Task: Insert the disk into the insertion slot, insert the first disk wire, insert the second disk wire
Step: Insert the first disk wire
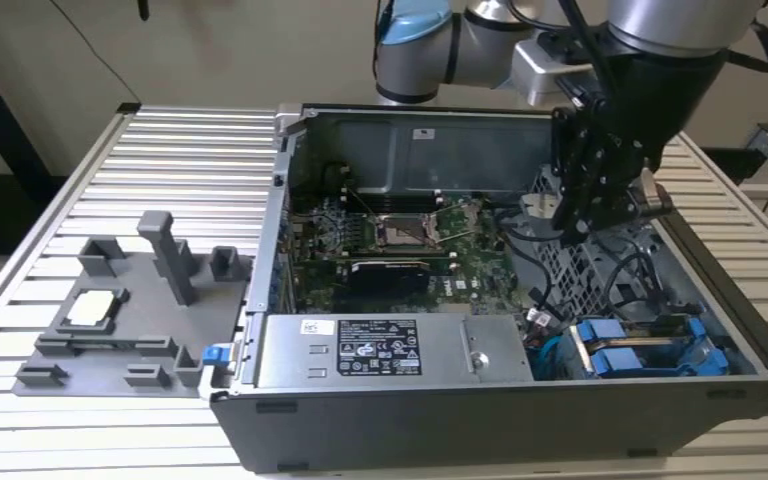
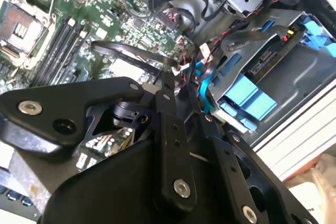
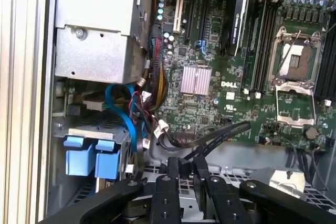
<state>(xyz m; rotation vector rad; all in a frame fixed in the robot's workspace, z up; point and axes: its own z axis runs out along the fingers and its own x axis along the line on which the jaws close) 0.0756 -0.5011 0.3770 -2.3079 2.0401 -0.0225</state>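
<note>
Two blue-ended carriers [image 1: 618,352] sit side by side inside the grey drive cage [image 1: 704,335], at the case's front corner on the exterior view's right. They also appear in the first wrist view [image 3: 94,157] and the second wrist view [image 2: 251,97]. I cannot tell which of them holds the disk, and its silver body is hidden; the insertion slot is occupied. My gripper [image 1: 574,235] hangs inside the case, above and behind the cage. In both wrist views its narrow fingers [image 3: 173,174] stand close together on the end of a black flat wire [image 3: 220,134] [image 2: 126,51].
A large grey labelled power-supply box [image 1: 384,350] [image 3: 94,30] stands beside the cage. The green motherboard [image 1: 398,240] fills the case floor. Loose red, black and blue wires [image 3: 139,116] lie between box and cage. A grey fixture plate [image 1: 117,310] rests on the slatted table.
</note>
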